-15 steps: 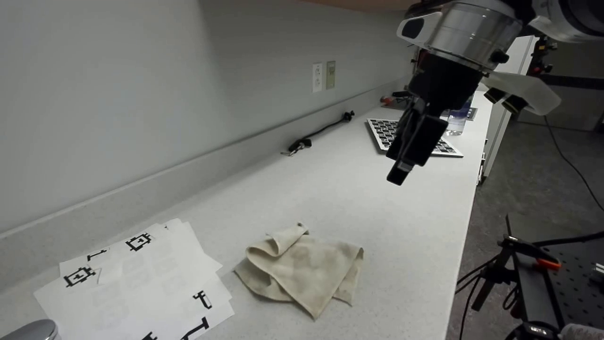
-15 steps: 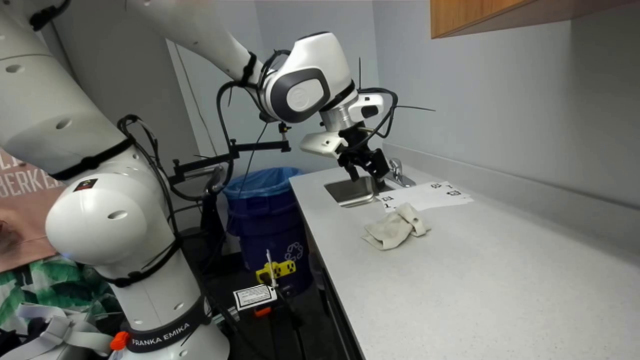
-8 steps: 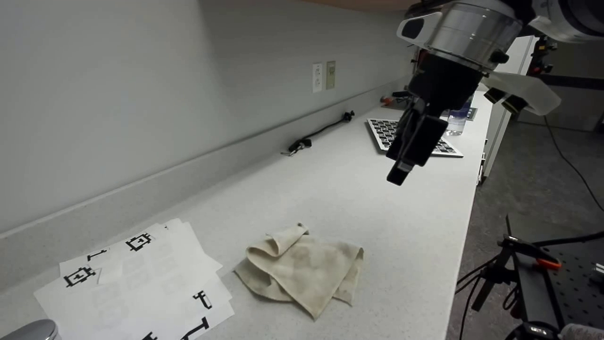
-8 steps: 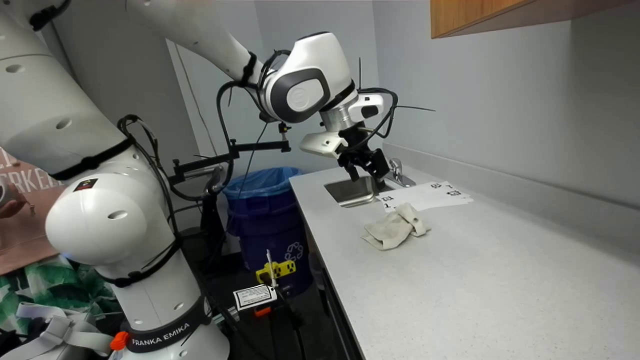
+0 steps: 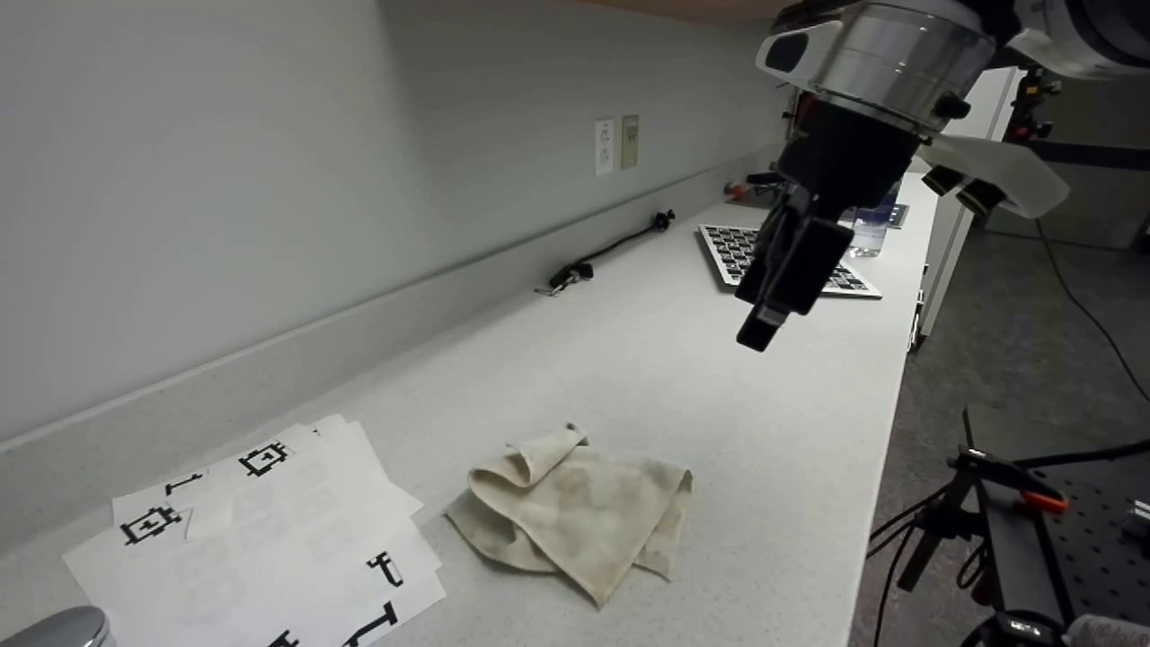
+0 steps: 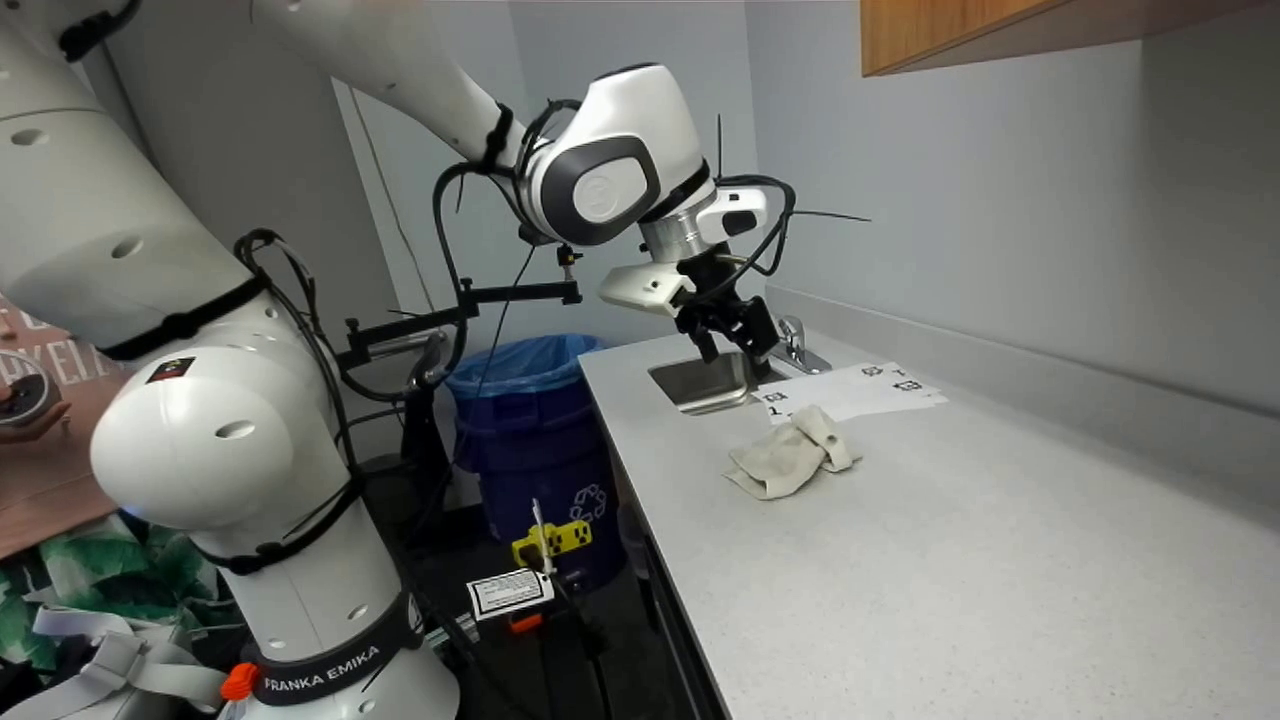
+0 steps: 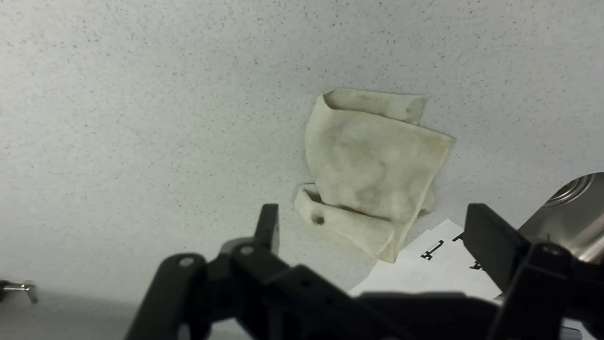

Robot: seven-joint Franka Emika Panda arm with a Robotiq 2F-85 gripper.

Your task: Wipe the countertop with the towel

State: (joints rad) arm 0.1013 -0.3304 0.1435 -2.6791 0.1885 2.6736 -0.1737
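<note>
A crumpled beige towel (image 5: 579,512) with faint stains lies folded on the pale speckled countertop (image 5: 719,404). It also shows in an exterior view (image 6: 785,462) and in the wrist view (image 7: 373,160). My black gripper (image 5: 762,331) is held in the air above the countertop, apart from the towel. In an exterior view my gripper (image 6: 738,348) appears with its fingers spread. In the wrist view the gripper (image 7: 373,208) is open and empty, its fingers wide apart, with the towel below and beyond them.
White printed sheets (image 5: 269,539) lie beside the towel. A steel sink (image 6: 690,388) and faucet (image 6: 793,345) are at one end. A checkered board (image 5: 729,256), a bottle (image 5: 869,235) and a clamp with cable (image 5: 571,274) are along the counter. A wooden cabinet (image 6: 950,40) overhangs.
The arm, gripper and towel have not visibly moved. At the left edge of an exterior view, a person's hand has come into view, holding a round object.
</note>
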